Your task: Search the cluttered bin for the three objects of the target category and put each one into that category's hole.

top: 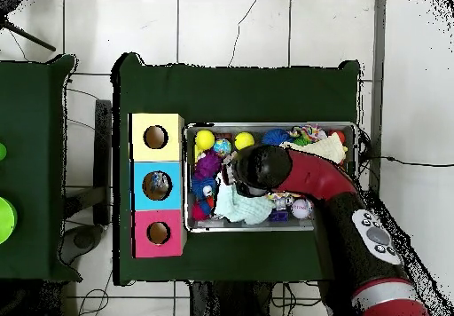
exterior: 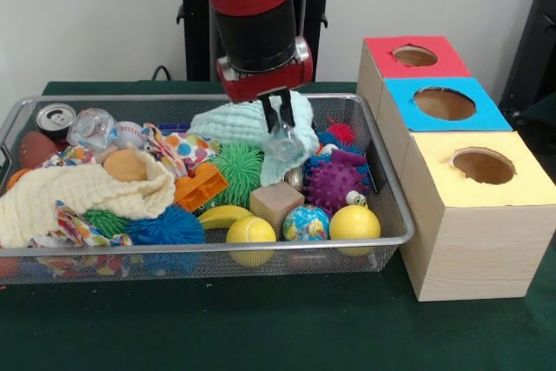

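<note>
- At the left end of the wire bin [exterior: 208, 249], a soda can [exterior: 56, 117] lies on its side. A crumpled clear bottle [exterior: 92, 128] is just beside it. Both sit well away from my claw; I judge they may be the same sort of thing as what I hold.
- My claw [exterior: 279, 121] hangs over the right half of the bin, pointing straight down. Its two dark fingers are clenched on a small clear plastic piece [exterior: 284, 145].
- The piece dangles just below my fingertips, in front of the mint cloth [exterior: 234, 123] and above the wooden block. I cannot tell whether it touches the toys beneath. Its long axis looks roughly upright.
- The holes are all to the right in the front view, outside the bin wall. The blue hole [exterior: 444, 103] lies between the red hole [exterior: 415, 56] behind it and the yellow hole [exterior: 483, 165] in front.
- From above, the blue hole [top: 157, 185] shows something pale inside, so I take it for my target.
- The coming move turns on this: lift clear of the rim, then carry the piece sideways to the right.
</note>
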`<state>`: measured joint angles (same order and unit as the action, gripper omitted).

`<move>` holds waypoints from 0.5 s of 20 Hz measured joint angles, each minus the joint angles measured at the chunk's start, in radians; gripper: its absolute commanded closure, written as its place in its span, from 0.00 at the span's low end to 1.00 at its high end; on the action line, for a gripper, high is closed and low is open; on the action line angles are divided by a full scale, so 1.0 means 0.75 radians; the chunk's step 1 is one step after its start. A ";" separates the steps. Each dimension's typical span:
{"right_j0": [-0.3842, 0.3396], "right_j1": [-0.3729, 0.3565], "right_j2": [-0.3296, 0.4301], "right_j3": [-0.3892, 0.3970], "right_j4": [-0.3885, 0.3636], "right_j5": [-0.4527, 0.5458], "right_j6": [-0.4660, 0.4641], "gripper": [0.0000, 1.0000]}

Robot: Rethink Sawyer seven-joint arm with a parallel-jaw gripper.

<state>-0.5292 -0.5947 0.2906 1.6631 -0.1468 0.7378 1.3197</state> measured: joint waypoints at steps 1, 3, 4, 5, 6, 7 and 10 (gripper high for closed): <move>0.007 0.011 0.008 -0.036 0.000 0.014 0.000 1.00; 0.019 0.026 0.015 -0.085 0.000 0.046 0.000 1.00; 0.028 0.035 0.023 -0.126 -0.001 0.077 0.000 1.00; 0.032 0.040 0.029 -0.148 -0.004 0.095 0.000 1.00; 0.036 0.045 0.034 -0.170 -0.007 0.114 0.000 1.00; 0.039 0.048 0.038 -0.185 -0.011 0.127 0.000 1.00; 0.049 0.061 0.053 -0.245 -0.029 0.178 0.000 1.00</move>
<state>-0.4926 -0.5490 0.3307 1.4791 -0.1685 0.8711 1.3197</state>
